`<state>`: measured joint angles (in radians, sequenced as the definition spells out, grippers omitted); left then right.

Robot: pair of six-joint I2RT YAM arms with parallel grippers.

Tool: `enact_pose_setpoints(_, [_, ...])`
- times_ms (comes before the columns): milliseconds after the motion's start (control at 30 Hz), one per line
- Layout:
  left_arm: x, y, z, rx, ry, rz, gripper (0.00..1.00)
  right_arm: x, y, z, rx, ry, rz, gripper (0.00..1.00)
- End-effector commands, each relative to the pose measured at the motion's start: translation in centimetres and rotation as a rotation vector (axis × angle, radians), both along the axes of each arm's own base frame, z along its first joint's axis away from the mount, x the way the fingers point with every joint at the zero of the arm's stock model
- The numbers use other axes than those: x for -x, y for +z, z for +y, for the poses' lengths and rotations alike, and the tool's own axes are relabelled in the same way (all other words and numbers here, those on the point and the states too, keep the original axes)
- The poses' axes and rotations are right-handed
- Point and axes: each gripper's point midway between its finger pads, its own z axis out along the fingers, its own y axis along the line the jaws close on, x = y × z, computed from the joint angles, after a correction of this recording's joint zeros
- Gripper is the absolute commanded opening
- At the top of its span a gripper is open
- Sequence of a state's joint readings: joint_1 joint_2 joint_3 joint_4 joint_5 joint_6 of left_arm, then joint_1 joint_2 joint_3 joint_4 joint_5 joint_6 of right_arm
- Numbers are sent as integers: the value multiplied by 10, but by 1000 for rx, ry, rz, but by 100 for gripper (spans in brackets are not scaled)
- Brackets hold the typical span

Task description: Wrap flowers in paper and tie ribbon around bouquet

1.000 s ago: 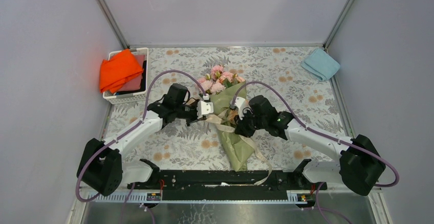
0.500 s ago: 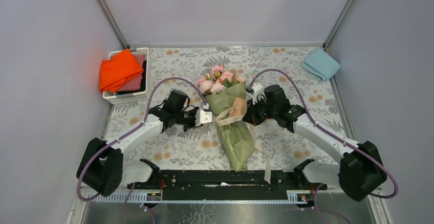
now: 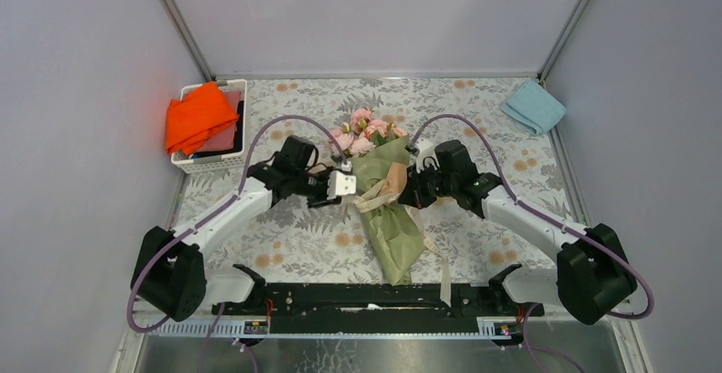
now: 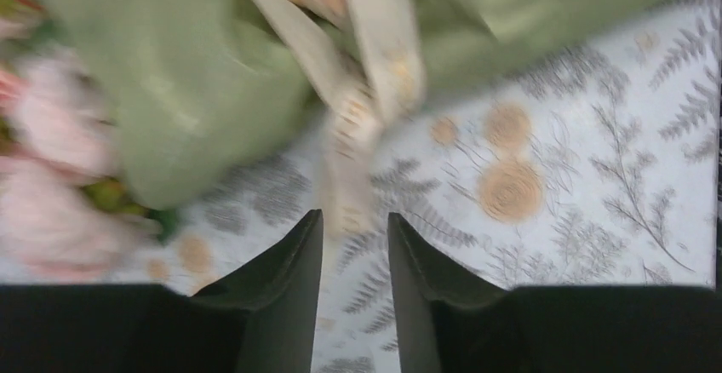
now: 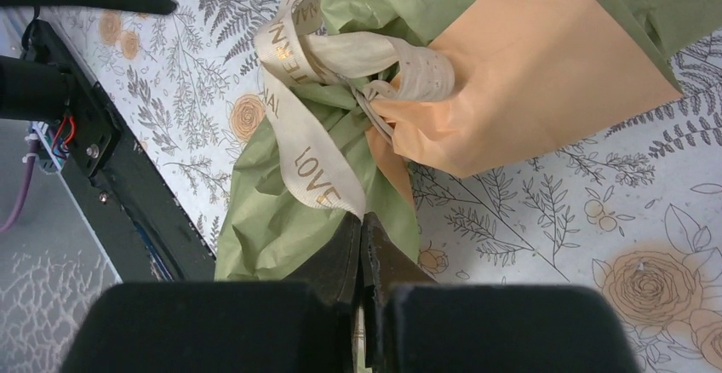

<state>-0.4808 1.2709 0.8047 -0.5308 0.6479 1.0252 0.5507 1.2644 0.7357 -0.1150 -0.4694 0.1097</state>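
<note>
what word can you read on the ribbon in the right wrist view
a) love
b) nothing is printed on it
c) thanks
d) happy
a: the ribbon tied around the bouquet carries gold capital letters, and the strip hanging down over the green paper plainly spells LOVE.
</note>
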Motion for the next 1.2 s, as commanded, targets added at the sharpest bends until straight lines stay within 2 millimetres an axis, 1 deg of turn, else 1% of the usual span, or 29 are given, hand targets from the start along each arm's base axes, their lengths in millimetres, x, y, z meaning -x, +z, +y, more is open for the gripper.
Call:
enact_pose_setpoints(0, [-26, 57, -47, 209, 146, 82, 30, -4, 10, 14, -74, 21, -14, 0])
enact_pose_setpoints(33, [-30, 58, -58, 234, 192, 97, 28, -4, 10, 14, -78, 18, -15, 0])
enact_pose_setpoints(67, [-32, 54, -68, 242, 217, 107, 28, -4, 9, 14, -82, 16, -14, 0])
enact_pose_setpoints(133, [-35, 45, -86, 250, 239, 105, 32, -2, 6, 13, -81, 7, 0, 0])
enact_pose_setpoints(167, [-41, 41, -94, 265, 252, 90, 32, -2, 5, 13, -79, 3, 5, 0])
enact_pose_setpoints(233, [-46, 40, -106, 286, 260, 62, 33, -5, 7, 15, -96, -2, -19, 0])
enact_pose_setpoints(333, [-56, 40, -119, 307, 275, 8, 33, -3, 6, 16, -111, 1, -17, 0])
enact_pose_setpoints(367, [-61, 41, -120, 309, 288, -7, 33, -2, 6, 16, -116, 6, -16, 0])
enact_pose_setpoints(433, [-64, 35, -121, 292, 292, -20, 33, -1, 5, 16, -116, 11, -14, 0])
enact_pose_setpoints(567, [-64, 24, -116, 259, 308, -22, 32, 0, 4, 16, -111, 22, -18, 0])
enact_pose_setpoints(633, [-63, 23, -114, 252, 305, -30, 33, 0, 4, 17, -113, 29, -18, 0])
enact_pose_setpoints(700, [-65, 26, -113, 255, 302, -54, 34, 0, 4, 18, -117, 34, -14, 0])
enact_pose_setpoints(800, [-69, 38, -116, 270, 278, -107, 34, 1, 3, 19, -118, 40, -9, 0])
enact_pose_setpoints(900, [-69, 41, -117, 261, 250, -134, 35, 2, 3, 19, -119, 44, -9, 0])
enact_pose_setpoints(967, [-69, 36, -116, 239, 234, -142, 40, 2, 3, 19, -118, 45, -10, 0])
enact_pose_setpoints(1033, [-68, 28, -114, 218, 224, -145, 47, 2, 3, 18, -118, 48, -11, 0])
enact_pose_setpoints(1100, [-70, 23, -113, 211, 231, -146, 50, 2, 2, 19, -117, 51, -10, 0])
enact_pose_setpoints(1167, [-71, 21, -116, 219, 222, -152, 50, 2, 3, 19, -119, 53, -10, 0])
